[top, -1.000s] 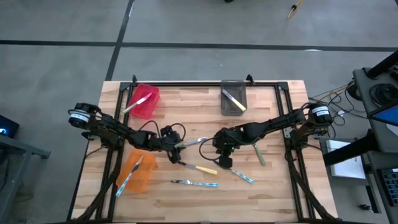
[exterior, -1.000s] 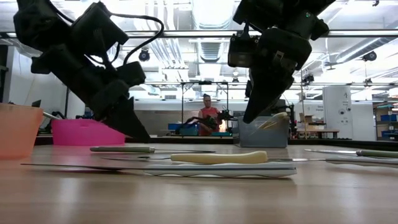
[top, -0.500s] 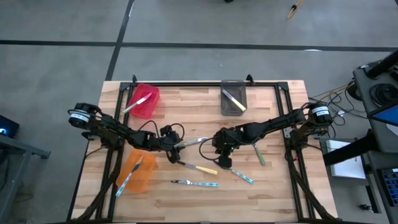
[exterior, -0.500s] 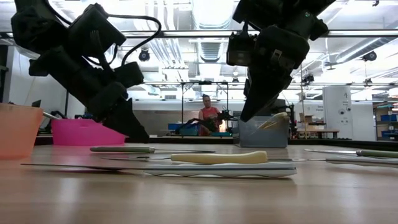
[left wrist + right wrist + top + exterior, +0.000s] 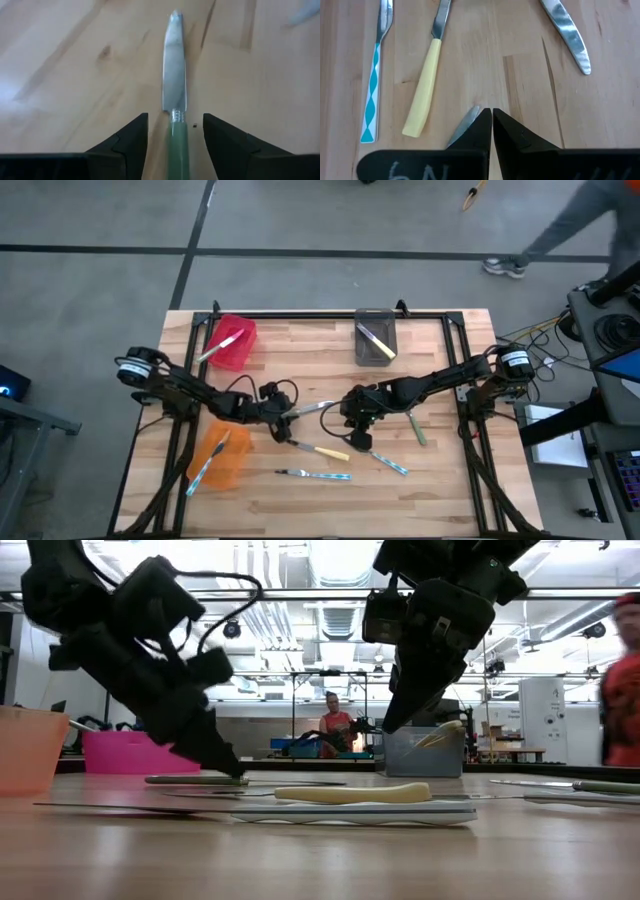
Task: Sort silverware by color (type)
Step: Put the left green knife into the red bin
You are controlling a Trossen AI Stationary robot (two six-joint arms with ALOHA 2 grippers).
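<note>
A green-handled knife [image 5: 176, 147] lies flat on the table, its blade [image 5: 173, 70] pointing away from my left gripper [image 5: 175, 120]. That gripper [image 5: 288, 414] is open and low over the table, one finger on each side of the handle, with gaps on both sides. My right gripper [image 5: 361, 438] is shut, holds nothing, and hangs above the table [image 5: 395, 720]. A yellow-handled knife [image 5: 322, 451], two blue-patterned knives [image 5: 316, 475] [image 5: 390, 463] and another green-handled knife [image 5: 415, 427] lie flat on the wood.
A red bin [image 5: 232, 343] at the far left, a grey bin [image 5: 375, 340] at the far middle and an orange bin [image 5: 220, 458] at the near left each hold a knife. A person [image 5: 622, 680] stands beyond the table's right side. Bare wood lies at the far right.
My left gripper has tipped down a little, bringing its fingertips lower beside the green-handled knife. A person has walked into view beyond the table's right side. The knives have stayed where they were.
</note>
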